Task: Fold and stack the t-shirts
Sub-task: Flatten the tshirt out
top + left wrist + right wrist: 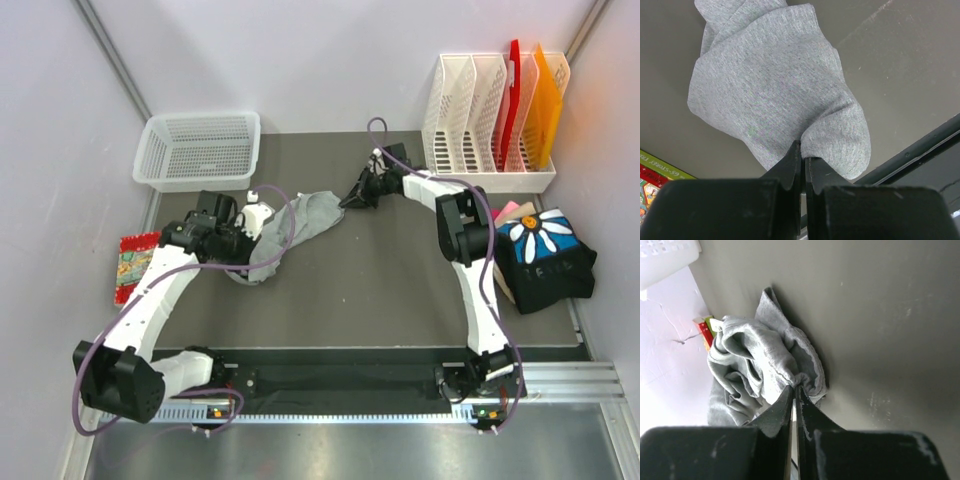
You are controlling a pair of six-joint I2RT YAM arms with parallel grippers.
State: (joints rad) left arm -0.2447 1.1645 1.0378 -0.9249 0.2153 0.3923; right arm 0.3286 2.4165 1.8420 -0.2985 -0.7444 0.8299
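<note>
The light grey t-shirt point(296, 226) is bunched and lifted between my two grippers over the left-centre of the grey table. My left gripper point(258, 238) is shut on one fold of it; in the left wrist view the cloth point(775, 85) hangs from the closed fingertips point(803, 152). My right gripper point(353, 200) is shut on the shirt's right end; in the right wrist view the crumpled cloth point(760, 360) is pinched at the tips point(794, 386). A black t-shirt with a blue-and-white daisy print point(543, 256) sits at the right edge on pink and tan ones point(505, 213).
A white mesh basket point(198, 150) stands at the back left. White file racks with red and orange folders point(495, 120) stand at the back right. A colourful book point(135, 264) lies at the left edge. A black rail point(340, 375) runs along the front.
</note>
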